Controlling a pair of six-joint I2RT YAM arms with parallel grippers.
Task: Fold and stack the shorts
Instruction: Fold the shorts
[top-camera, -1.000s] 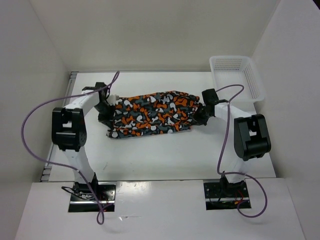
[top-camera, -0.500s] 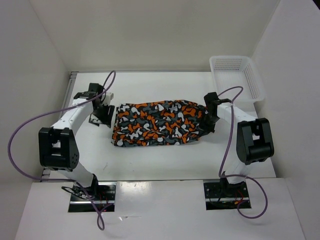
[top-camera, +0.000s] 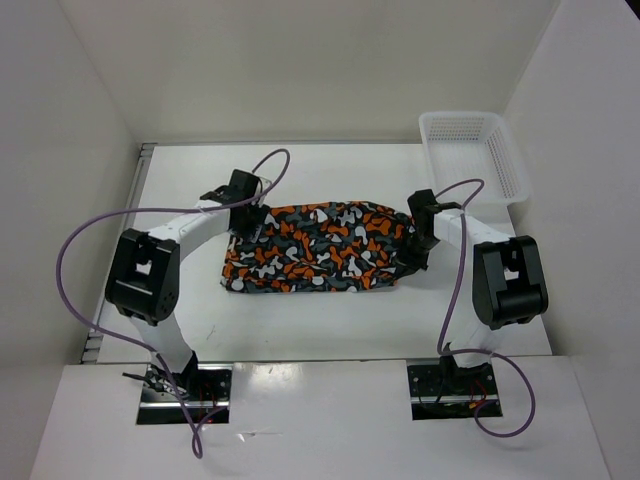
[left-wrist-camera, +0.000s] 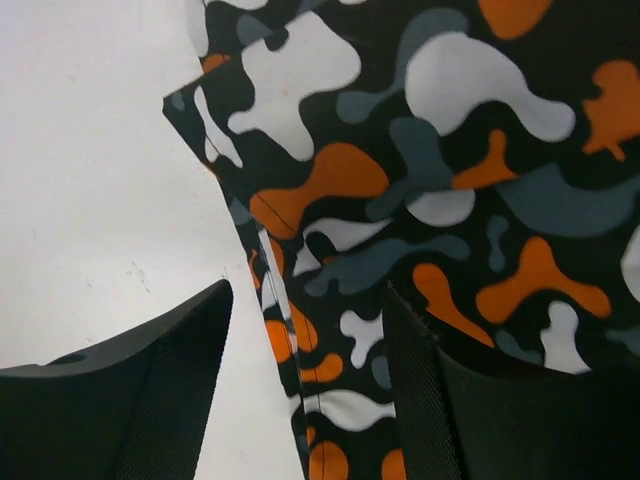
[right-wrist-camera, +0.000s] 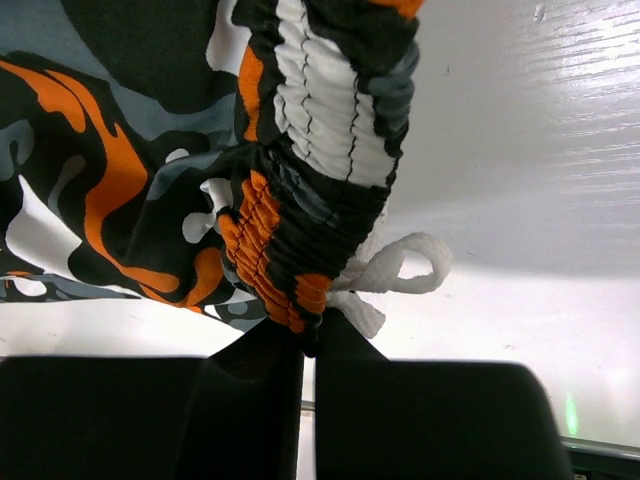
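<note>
The shorts (top-camera: 315, 245), in an orange, black, grey and white blotch print, lie folded flat in the middle of the table. My left gripper (top-camera: 246, 214) hovers open over their far left corner. In the left wrist view its jaws (left-wrist-camera: 308, 290) straddle the hem of the shorts (left-wrist-camera: 420, 180), one finger over bare table, the other over cloth, holding nothing. My right gripper (top-camera: 416, 244) is at the shorts' right end, shut (right-wrist-camera: 310, 340) on the gathered elastic waistband (right-wrist-camera: 300, 230). A white drawstring loop (right-wrist-camera: 400, 272) hangs beside it.
A white mesh basket (top-camera: 475, 150) stands at the back right corner, just behind the right arm. White walls enclose the table on the left, back and right. Purple cables loop over both arms.
My left gripper has opened and let go of the shorts, swung out left, then come back over their far left corner. The shorts have settled flat. The right gripper keeps its hold.
</note>
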